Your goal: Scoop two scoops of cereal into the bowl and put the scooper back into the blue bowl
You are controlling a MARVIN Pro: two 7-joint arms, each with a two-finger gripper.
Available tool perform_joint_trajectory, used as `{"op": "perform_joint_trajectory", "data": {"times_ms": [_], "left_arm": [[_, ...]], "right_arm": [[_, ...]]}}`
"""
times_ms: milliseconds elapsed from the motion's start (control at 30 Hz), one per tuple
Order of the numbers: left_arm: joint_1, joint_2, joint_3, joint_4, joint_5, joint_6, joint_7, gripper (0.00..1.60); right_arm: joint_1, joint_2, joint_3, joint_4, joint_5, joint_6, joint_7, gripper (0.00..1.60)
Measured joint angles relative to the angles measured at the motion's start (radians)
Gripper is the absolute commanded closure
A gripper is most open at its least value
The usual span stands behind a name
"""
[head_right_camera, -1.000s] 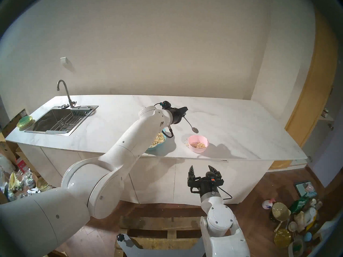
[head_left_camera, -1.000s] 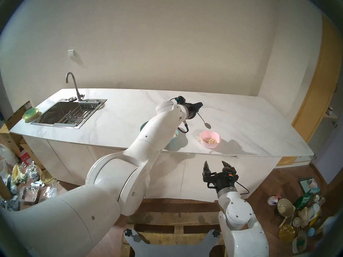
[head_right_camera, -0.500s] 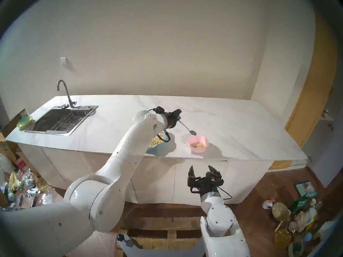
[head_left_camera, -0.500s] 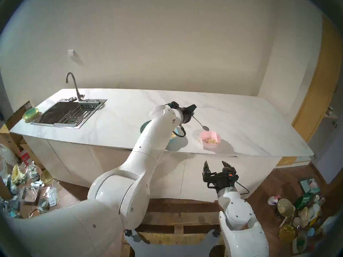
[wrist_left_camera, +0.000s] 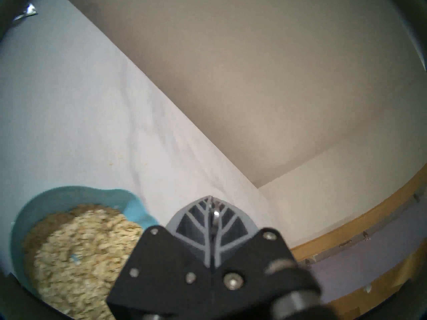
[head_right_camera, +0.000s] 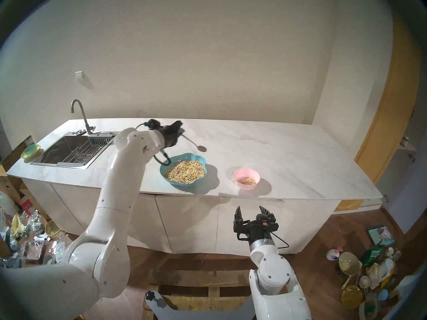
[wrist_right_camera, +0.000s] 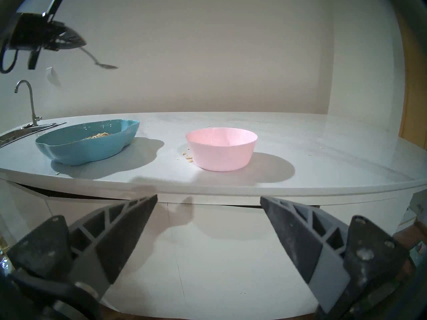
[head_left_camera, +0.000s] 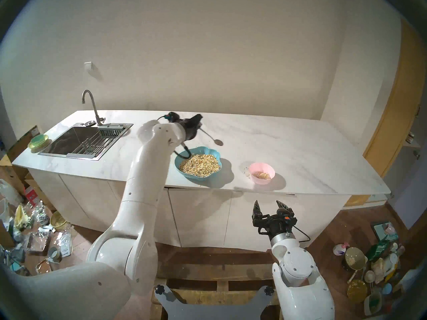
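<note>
While the bench (head_left_camera: 288, 151) carries the blue bowl (head_left_camera: 209, 151) of cereal (head_left_camera: 199, 164) near its front edge, the left gripper (head_left_camera: 199, 122), fingers clamped on the spoon (head_left_camera: 211, 137), hangs behind it, spoon head angling down toward the bowl's rear rim. Right gripper (head_left_camera: 270, 205) idles, fingers wide.

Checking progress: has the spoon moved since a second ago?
Yes. The spoon has swung left, from beside the pink bowl to behind the blue bowl.
</note>
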Motion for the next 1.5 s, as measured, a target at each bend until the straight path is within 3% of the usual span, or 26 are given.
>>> {"op": "perform_joint_trajectory", "data": {"times_ms": [67,200,500,767,900,1500], "left_arm": [[0.025,0.001,-0.055,-0.040,-0.013,0.026,0.024,1.60],[0.032,0.007,-0.085,-0.038,-0.019,0.039,0.025,1.60],[0.035,0.053,-0.098,-0.011,-0.023,0.055,0.009,1.60],[0.031,0.142,-0.118,0.052,-0.020,0.039,-0.026,1.60],[0.033,0.190,-0.118,0.104,-0.014,0.007,-0.062,1.60],[-0.001,0.201,-0.046,0.244,0.028,-0.072,-0.154,1.60]], "right_arm": [[0.000,0.000,0.000,0.000,0.000,0.000,0.000,0.00],[0.000,0.000,0.000,0.000,0.000,0.000,0.000,0.00],[0.000,0.000,0.000,0.000,0.000,0.000,0.000,0.00],[0.000,0.000,0.000,0.000,0.000,0.000,0.000,0.00],[0.000,0.000,0.000,0.000,0.000,0.000,0.000,0.00],[0.000,0.000,0.000,0.000,0.000,0.000,0.000,0.00]]}}
